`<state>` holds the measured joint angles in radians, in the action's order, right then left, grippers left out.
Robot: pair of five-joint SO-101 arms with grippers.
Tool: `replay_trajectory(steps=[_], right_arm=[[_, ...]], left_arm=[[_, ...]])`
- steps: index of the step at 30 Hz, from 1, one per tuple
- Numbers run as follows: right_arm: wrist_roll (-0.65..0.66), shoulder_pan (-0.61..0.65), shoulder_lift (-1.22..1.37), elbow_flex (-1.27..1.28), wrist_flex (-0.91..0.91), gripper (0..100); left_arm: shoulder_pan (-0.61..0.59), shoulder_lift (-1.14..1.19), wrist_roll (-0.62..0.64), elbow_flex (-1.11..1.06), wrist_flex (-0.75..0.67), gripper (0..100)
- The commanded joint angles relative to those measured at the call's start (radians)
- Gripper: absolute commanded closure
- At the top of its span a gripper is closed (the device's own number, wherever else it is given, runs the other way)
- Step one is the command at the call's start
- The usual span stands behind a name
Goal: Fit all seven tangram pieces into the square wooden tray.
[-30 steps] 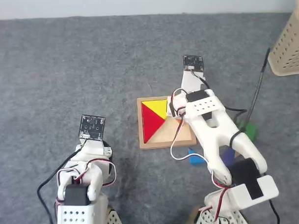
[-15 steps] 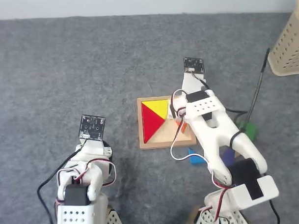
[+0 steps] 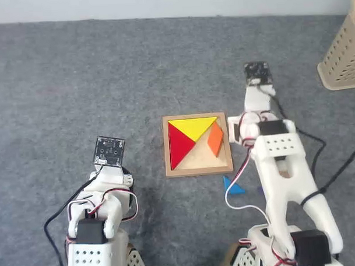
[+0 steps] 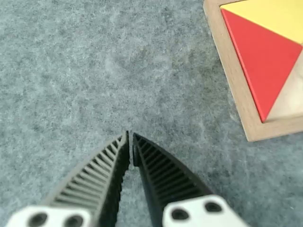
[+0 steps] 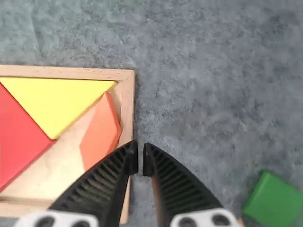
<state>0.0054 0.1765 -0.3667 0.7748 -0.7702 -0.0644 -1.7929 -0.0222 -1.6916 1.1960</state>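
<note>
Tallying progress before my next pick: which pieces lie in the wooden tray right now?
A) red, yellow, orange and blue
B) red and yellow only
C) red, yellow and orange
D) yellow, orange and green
C: the tray holds the yellow triangle, the red triangle and the orange piece, while the blue piece lies on the carpet outside it.
</note>
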Motion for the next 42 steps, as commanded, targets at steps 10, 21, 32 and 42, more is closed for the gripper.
replay_trajectory(steps=[10, 21, 32, 42], right_arm=[[0.086, 0.12, 0.028, 0.052, 0.148, 99.1], [0.087, 0.196, 0.03, 0.101, 0.153, 99.1], [0.089, 0.143, 0.096, 0.095, 0.203, 99.1], [0.091, 0.14, 0.349, -0.034, 0.22, 99.1]], left_arm=[[-0.005, -0.003, 0.009, 0.005, 0.005, 99], [-0.005, -0.003, 0.009, 0.005, 0.005, 99], [-0.005, -0.003, 0.009, 0.005, 0.005, 99], [-0.005, -0.003, 0.009, 0.005, 0.005, 99]])
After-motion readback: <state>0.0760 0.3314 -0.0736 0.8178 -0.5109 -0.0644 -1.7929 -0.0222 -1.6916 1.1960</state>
